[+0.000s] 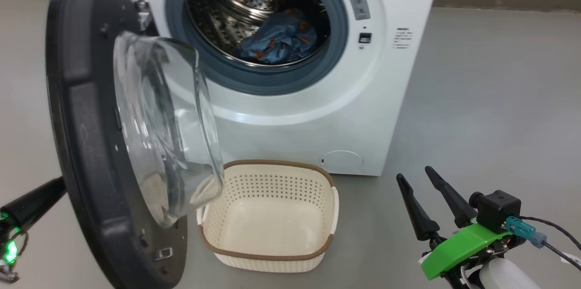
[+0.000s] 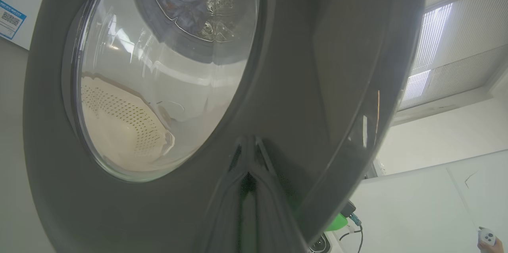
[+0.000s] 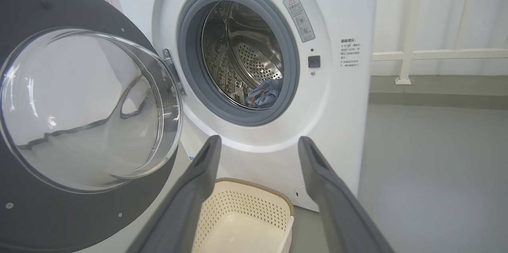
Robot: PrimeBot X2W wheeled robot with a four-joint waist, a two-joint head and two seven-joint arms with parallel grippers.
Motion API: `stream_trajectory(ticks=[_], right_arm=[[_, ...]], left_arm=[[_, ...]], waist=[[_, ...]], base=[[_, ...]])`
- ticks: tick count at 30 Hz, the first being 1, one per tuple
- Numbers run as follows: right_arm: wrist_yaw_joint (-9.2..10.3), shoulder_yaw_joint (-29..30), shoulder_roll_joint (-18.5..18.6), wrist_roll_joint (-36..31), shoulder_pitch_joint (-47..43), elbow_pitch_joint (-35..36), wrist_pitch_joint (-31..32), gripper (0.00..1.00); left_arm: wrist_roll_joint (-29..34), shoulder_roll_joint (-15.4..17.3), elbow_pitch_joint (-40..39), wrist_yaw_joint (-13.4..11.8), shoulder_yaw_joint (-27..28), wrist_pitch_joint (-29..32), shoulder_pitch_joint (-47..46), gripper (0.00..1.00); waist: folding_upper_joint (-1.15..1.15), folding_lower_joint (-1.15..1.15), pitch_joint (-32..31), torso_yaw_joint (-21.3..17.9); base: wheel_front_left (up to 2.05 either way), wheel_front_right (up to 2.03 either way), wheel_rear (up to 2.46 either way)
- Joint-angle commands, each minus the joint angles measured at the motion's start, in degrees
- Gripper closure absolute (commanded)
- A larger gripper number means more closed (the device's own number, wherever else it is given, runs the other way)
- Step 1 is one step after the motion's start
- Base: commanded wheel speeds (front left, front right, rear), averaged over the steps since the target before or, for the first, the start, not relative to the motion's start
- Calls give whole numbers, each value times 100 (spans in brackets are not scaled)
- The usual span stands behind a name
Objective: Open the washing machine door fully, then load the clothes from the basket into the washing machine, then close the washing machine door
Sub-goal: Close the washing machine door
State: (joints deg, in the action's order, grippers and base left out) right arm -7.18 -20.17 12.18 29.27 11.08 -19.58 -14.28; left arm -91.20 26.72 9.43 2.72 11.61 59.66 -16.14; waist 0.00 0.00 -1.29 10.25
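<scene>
Head view has the washing machine door (image 1: 86,144) standing open on its hinge at the left of the opening, its glass bowl (image 1: 163,121) bulging toward the basket (image 1: 272,264). The clothes (image 1: 279,39), blue with orange marks, lie inside the steel drum. The basket sits on the floor (image 1: 476,121) just before the washing machine (image 1: 386,98), its bare bottom showing. In the left wrist view, the left claw (image 2: 248,141) has its fingers pressed together, with the tips at the door's glossy outer face. The right claw (image 1: 414,172) hangs at lower right, fingers spread wide, holding nothing.
</scene>
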Motion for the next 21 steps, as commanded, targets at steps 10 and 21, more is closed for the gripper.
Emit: stream_trajectory(ticks=[10, 21], right_arm=[[-31, 28, 27, -42, 52, 176, -72, 0], [-31, 73, 4, -74, 65, 211, -72, 0]], left_arm=[[-81, -145, -399, 151, -42, -68, -626, 100], [129, -396, -503, 318, -121, -414, -870, 100]], waist=[[0, 0, 94, -753], [0, 0, 221, -1399]], base=[[0, 0, 0], [0, 0, 0]])
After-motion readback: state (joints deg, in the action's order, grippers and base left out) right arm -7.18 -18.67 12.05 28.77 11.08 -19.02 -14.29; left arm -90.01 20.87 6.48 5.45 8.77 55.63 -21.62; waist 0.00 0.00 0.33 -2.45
